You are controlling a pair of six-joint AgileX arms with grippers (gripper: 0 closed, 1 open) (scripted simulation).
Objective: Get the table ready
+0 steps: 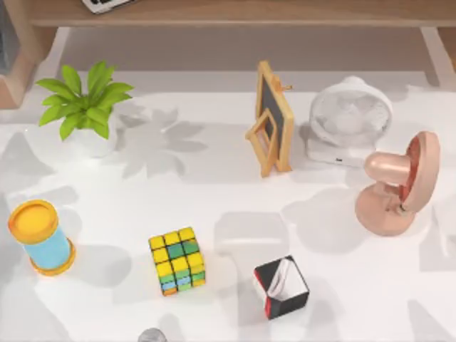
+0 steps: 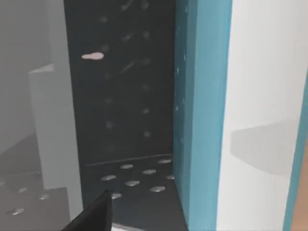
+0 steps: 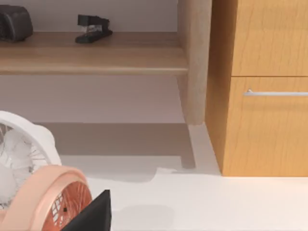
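**Right claw by the fans, bench spread out ahead**

Right claw [image 3: 92, 214]: spread or pressed together, I cannot tell. Just beside it is the pink fan [image 3: 45, 199], with the white fan [image 3: 19, 149] behind, so I judge this arm nearer the bench's [image 1: 214, 196] 2-to-3 o'clock clutter. In the top view, the chalkboard easel [image 1: 273, 117] stands near 12, the plant [image 1: 84, 107] at 10, the yellow-lidded can [image 1: 40, 237] at 8 and the colour cube [image 1: 177, 261] near 6. Left claw [image 2: 94, 217] faces a dark dotted panel [image 2: 125, 96]; its state cannot be told either.

Plant [image 1: 84, 107], cube [image 1: 177, 261], 2 fans on white table [image 1: 214, 206].
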